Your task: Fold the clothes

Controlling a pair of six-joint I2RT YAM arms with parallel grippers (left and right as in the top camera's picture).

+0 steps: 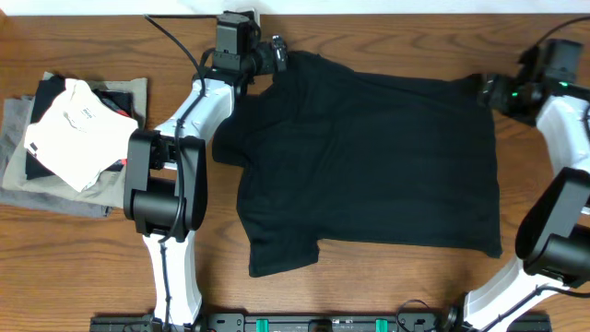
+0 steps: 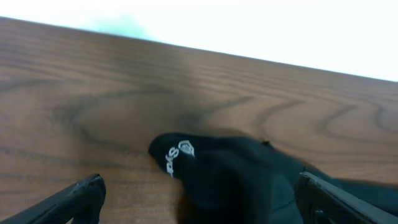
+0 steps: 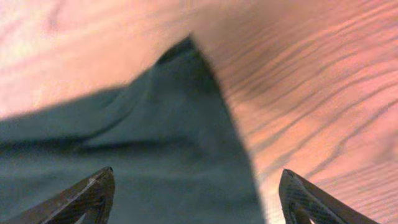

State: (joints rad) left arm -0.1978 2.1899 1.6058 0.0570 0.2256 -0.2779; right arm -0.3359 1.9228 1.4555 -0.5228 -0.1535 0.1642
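Observation:
The clothes, a black T-shirt (image 1: 369,157), lie spread flat across the middle of the wooden table. My left gripper (image 1: 277,55) hovers at the shirt's far left corner. In the left wrist view this left gripper (image 2: 199,186) stands open; a bunched black fold (image 2: 249,180) with a small white print lies between its fingers (image 2: 87,193), unclamped. My right gripper (image 1: 484,89) is at the far right corner of the shirt. Seen from the right wrist, that gripper (image 3: 196,180) is open above the pointed fabric corner (image 3: 155,143), its fingertips (image 3: 298,193) wide apart.
A pile of folded garments sits at the left edge, a white one (image 1: 78,129) on top of a grey-olive one (image 1: 37,175). The table's back edge (image 1: 415,7) runs just behind both grippers. The arm bases stand at the front.

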